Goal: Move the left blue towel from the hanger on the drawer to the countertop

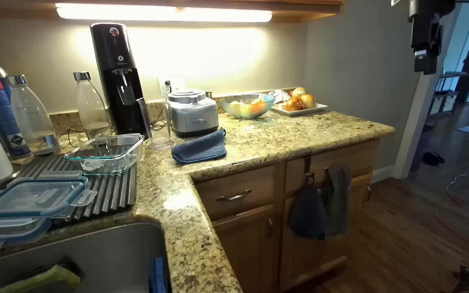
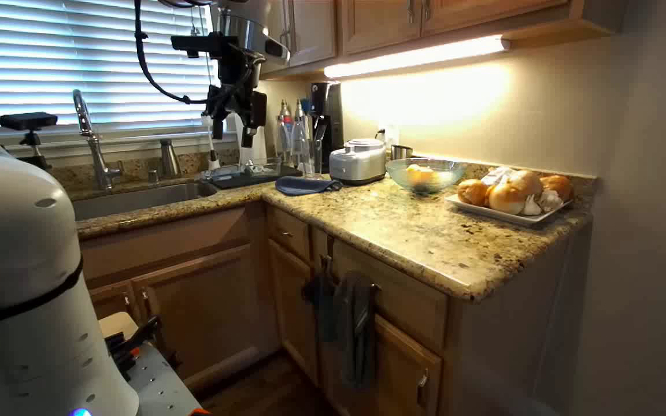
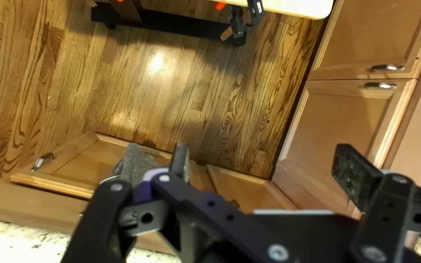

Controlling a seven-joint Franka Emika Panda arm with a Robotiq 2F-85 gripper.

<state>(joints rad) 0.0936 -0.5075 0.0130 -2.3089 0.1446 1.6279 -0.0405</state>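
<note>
Granite countertop, blue towel hanging at drawer, pincer spread wide

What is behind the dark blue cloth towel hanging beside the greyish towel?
Below the dark blue cloth towel, the honey-brown wooden cabinet front shows; the part directly behind is covered and cannot be seen.
</note>
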